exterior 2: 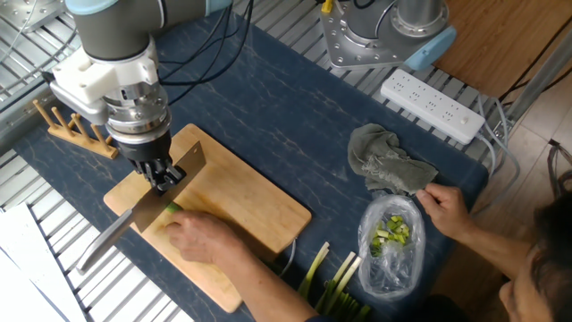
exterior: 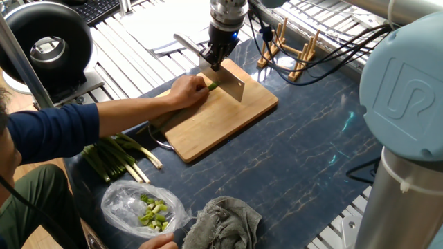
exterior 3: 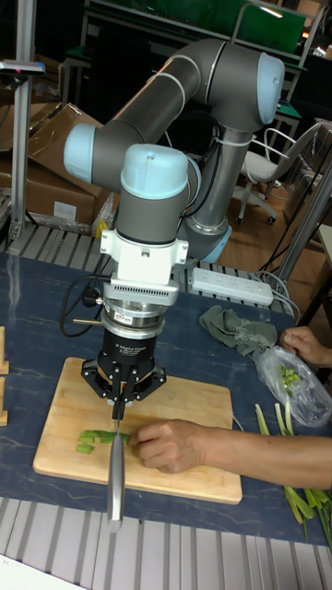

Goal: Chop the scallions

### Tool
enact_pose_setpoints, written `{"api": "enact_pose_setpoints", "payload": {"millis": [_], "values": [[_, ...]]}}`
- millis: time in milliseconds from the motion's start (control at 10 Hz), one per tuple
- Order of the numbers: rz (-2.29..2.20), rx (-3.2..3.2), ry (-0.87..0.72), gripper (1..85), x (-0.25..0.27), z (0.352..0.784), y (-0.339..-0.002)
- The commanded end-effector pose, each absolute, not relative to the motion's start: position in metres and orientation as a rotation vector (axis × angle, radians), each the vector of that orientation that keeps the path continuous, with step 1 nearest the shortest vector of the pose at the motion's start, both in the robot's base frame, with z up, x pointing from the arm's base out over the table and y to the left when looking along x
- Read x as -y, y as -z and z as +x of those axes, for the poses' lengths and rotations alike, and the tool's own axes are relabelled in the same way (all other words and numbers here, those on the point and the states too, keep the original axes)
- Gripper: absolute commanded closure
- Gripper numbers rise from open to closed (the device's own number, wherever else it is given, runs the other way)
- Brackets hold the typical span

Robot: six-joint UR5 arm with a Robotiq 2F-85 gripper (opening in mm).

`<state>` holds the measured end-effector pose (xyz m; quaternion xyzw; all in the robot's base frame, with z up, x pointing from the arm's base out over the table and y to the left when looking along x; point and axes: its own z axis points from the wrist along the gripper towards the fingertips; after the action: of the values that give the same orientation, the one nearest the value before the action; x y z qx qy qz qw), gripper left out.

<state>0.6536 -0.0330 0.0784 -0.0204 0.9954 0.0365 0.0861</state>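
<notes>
Dark worktop [exterior: 311, 145]: my jaws [exterior 2: 164, 179] pinch the knife [exterior 3: 116, 466] directly over the scallions [exterior 3: 96, 439], blade crossing the stalks beside the hand [exterior 3: 171, 445].

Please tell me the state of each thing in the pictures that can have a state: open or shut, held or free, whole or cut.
Three-finger gripper: shut on the knife.
Steel cleaver knife: held, blade above the board.
Slender green scallions: on the board, partly cut, pinned by a hand.
Person's hand: pressing the scallions down.
Rectangular wooden cutting board: flat on the table.
Clear plastic bag: open, holding cut pieces.
Grey cloth: crumpled.
Thicker stalk bundle: whole, lying free.
</notes>
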Motion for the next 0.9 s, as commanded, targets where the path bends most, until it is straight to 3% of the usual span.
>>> {"api": "enact_pose_setpoints", "payload": {"millis": [0,800], "values": [[-0.056,-2.957,-0.12,84.3,0.0339,0.6561,-0.0762],[-0.075,-2.939,-0.113,84.3,0.0394,0.6587,-0.0674]]}}
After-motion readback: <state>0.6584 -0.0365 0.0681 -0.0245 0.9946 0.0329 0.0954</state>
